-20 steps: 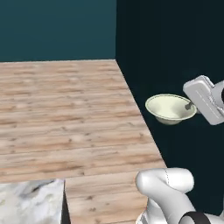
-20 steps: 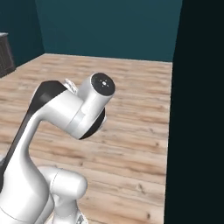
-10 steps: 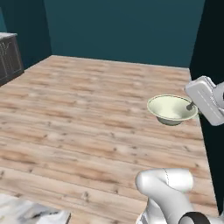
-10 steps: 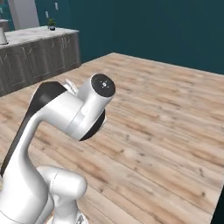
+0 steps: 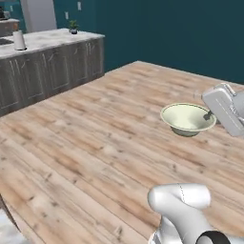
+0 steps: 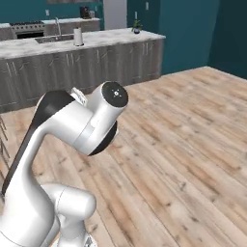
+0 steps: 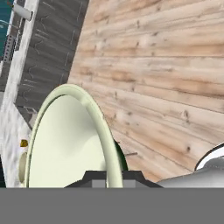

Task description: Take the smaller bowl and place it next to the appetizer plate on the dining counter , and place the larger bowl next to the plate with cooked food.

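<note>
Gripper [image 5: 208, 116] clamped on rim of smaller bowl [image 5: 187, 118] above wood floor [image 5: 95, 138] in left base view, grey cabinets [image 6: 82, 67] behind in right.

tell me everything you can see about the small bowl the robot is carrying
The smaller bowl is pale cream-white with a faint greenish tint, smooth and glossy like glazed ceramic, with a thin rim, a rounded wall and a narrower base. It looks empty. It sits upright and roughly level in mid-air above the wooden floor, touching nothing but the gripper, which is shut on its rim at the right side. In the hand view the rim runs between the dark fingertips.
</note>
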Controlling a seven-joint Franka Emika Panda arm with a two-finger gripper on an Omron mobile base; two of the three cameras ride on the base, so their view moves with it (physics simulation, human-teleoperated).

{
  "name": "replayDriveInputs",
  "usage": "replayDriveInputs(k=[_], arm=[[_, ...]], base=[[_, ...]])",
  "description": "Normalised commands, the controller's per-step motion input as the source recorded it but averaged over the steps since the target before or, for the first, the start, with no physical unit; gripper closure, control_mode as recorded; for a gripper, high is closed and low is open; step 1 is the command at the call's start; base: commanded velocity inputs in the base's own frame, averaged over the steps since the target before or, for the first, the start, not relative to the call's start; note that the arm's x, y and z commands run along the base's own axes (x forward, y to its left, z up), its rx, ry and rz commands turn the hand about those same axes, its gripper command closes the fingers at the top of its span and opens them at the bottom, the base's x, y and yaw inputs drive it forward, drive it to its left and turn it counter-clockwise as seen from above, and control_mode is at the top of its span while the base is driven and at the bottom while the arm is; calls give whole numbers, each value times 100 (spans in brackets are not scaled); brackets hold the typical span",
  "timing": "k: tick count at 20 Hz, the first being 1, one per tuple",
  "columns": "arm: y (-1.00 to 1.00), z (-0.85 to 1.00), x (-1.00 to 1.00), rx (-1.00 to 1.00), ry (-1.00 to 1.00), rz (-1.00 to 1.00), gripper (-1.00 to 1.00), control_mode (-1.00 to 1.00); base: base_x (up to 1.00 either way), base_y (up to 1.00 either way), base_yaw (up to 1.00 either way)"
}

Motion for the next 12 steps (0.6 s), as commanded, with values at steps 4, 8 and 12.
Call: replayDriveInputs(k=[4,8,12], arm=[[0,0,0,0,0,0,100,100],[0,0,0,0,0,0,100,100],[0,0,0,0,0,0,100,100]], base=[[100,-18,66],[100,-19,64],[100,-23,65]])
